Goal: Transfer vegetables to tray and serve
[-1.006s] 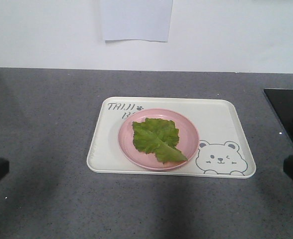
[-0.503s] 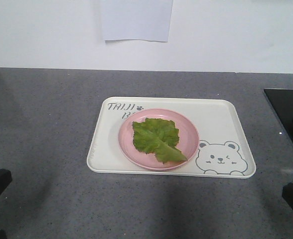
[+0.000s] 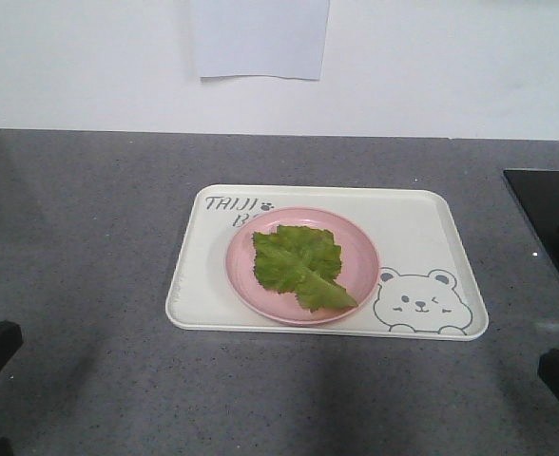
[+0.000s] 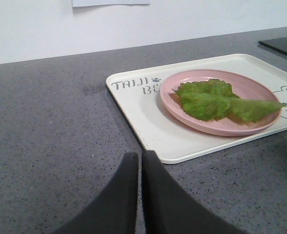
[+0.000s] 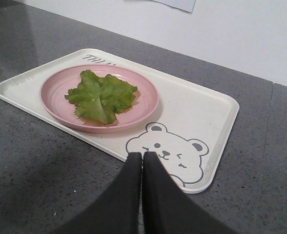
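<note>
Crinkly green lettuce leaf (image 3: pixel 299 267) flat on plate, atop cream tray (image 3: pixel 418 228).

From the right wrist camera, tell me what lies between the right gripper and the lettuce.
In the right wrist view, the right gripper is separated from the lettuce leaf by the tray's bear drawing and the pink plate's near rim.

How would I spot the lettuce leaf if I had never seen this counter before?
Find the cream-white tray with the winking bear drawing, lying on the grey countertop. A round pink plate sits on its middle, and the lettuce leaf lies flat on that plate. It is the only green thing here: crinkly, with a pale central rib.
</note>
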`<state>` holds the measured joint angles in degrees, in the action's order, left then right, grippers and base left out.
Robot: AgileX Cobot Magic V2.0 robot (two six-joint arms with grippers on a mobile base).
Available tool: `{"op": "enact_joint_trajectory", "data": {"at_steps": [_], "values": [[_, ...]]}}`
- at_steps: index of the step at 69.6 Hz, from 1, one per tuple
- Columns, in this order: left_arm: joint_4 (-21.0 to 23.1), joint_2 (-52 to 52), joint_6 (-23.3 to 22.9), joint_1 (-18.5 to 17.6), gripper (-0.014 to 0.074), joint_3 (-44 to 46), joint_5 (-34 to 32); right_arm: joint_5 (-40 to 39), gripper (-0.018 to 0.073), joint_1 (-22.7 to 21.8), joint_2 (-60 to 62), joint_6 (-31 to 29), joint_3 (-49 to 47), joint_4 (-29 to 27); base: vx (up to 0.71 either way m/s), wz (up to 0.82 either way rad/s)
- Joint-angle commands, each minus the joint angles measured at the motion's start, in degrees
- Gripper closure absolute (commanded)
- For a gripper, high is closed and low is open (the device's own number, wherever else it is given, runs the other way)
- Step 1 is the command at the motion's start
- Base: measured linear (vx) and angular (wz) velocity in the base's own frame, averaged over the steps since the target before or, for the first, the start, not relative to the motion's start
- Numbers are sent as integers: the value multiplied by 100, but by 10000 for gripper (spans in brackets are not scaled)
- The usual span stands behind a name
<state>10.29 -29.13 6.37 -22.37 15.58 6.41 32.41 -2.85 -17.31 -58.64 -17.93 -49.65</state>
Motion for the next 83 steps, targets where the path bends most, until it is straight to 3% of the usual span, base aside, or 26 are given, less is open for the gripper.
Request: {"op": "enact_joint_trajectory", "data": {"at_steps": [1, 10, 23, 32, 45, 54, 69, 83], "values": [[61, -13, -17, -22, 602, 136, -446, -286, 565, 2, -37, -49, -147, -194, 0, 0], [57, -13, -2, -22, 602, 136, -407, -286, 565, 2, -37, -49, -147, -194, 0, 0], [-319, 22, -2, 46, 602, 131, -463, -286, 565, 2, -37, -49, -147, -194, 0, 0], [-334, 222, -13, 489, 602, -25, -743, -286, 565, 2, -37, -49, -147, -194, 0, 0], [-282, 1075, -125, 1095, 602, -1165, -1701, -286, 565, 2, -37, -49, -147, -194, 0, 0], [-282, 1763, -255, 1351, 602, -1856, -1987, -286, 565, 2, -37, -49, -147, -194, 0, 0], [-292, 2717, -256, 1742, 602, -1866, -1004, -286, 565, 2, -37, -49, -147, -194, 0, 0], [-294, 3055, -276, 1939, 602, -1866, -749, -286, 565, 2, -37, -49, -147, -194, 0, 0]]}}
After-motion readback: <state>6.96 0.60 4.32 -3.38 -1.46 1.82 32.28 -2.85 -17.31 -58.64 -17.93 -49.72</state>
